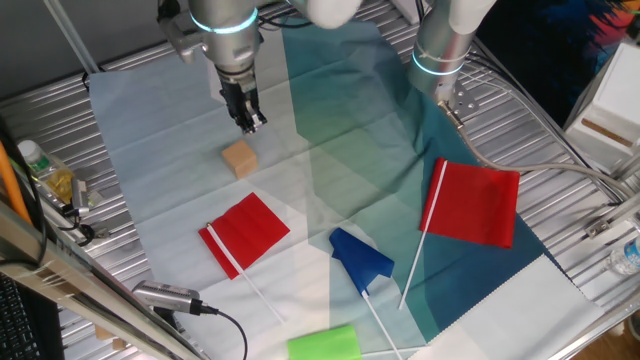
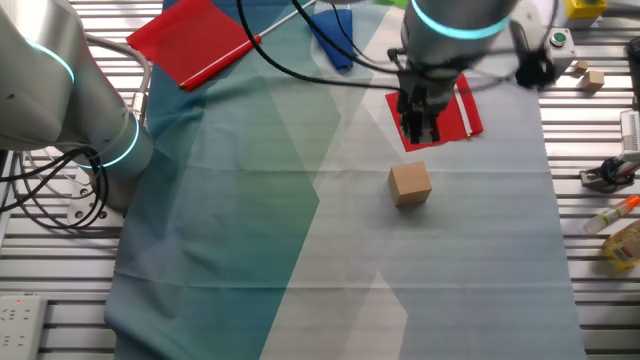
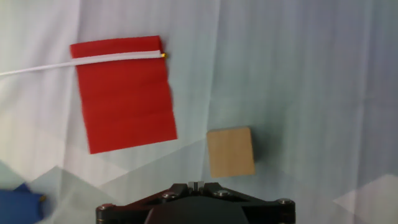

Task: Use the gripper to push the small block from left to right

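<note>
The small tan wooden block (image 1: 240, 158) sits on the pale cloth. It also shows in the other fixed view (image 2: 410, 185) and in the hand view (image 3: 231, 152). My gripper (image 1: 248, 121) hangs well above the cloth a short way behind the block, not touching it. Its black fingers are pressed together and hold nothing. In the other fixed view the gripper (image 2: 420, 132) is above the block, in front of a red flag. In the hand view the gripper (image 3: 196, 185) sits at the bottom edge, with the block just ahead and slightly right.
A small red flag (image 1: 247, 230) lies near the block, and a larger red flag (image 1: 478, 203) lies to the right. A blue flag (image 1: 360, 260) and a green flag lie at the front. A second arm (image 1: 440, 45) stands at the back.
</note>
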Robot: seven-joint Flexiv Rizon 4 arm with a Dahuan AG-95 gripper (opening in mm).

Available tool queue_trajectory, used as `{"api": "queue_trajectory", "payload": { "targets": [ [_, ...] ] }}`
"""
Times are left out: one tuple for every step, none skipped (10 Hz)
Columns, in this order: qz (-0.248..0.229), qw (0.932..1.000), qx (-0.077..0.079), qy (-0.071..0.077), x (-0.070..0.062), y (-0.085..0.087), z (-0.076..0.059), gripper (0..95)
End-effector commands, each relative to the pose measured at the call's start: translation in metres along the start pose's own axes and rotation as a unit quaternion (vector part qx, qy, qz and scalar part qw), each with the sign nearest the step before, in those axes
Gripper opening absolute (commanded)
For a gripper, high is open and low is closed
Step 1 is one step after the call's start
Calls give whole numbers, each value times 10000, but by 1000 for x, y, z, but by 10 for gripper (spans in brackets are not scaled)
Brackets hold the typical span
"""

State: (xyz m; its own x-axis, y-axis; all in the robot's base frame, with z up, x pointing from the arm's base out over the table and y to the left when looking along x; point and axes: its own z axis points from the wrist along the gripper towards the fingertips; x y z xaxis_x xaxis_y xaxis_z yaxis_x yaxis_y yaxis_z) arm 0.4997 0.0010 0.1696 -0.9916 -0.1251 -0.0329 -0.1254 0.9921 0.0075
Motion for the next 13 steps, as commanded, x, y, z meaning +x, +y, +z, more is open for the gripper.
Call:
{"api": "queue_trajectory", "payload": {
  "targets": [
    [75, 10000, -16, -2, 0, -1, 0, 0],
    [103, 9999, -29, -15, 0, -1, 0, 0],
    [131, 9999, -32, -46, 0, -1, -1, 0],
    [146, 9999, -29, -61, -1, -3, -3, 0],
    [144, 9999, -48, -52, -3, -6, -9, 0],
    [139, 9999, -61, -25, -6, -10, -18, 0],
    [141, 9999, -99, -8, -10, -14, -25, 0],
    [178, 9996, -215, -31, -13, -17, -29, 0],
    [187, 9995, -263, -36, -14, -20, -30, 0],
    [174, 9989, -424, -57, -20, -38, -35, 0],
    [158, 9987, -474, -58, -26, -52, -40, 0],
    [168, 9986, -501, -47, -32, -62, -44, 0],
    [173, 9988, -456, -71, -33, -68, -48, 0]
  ]
}}
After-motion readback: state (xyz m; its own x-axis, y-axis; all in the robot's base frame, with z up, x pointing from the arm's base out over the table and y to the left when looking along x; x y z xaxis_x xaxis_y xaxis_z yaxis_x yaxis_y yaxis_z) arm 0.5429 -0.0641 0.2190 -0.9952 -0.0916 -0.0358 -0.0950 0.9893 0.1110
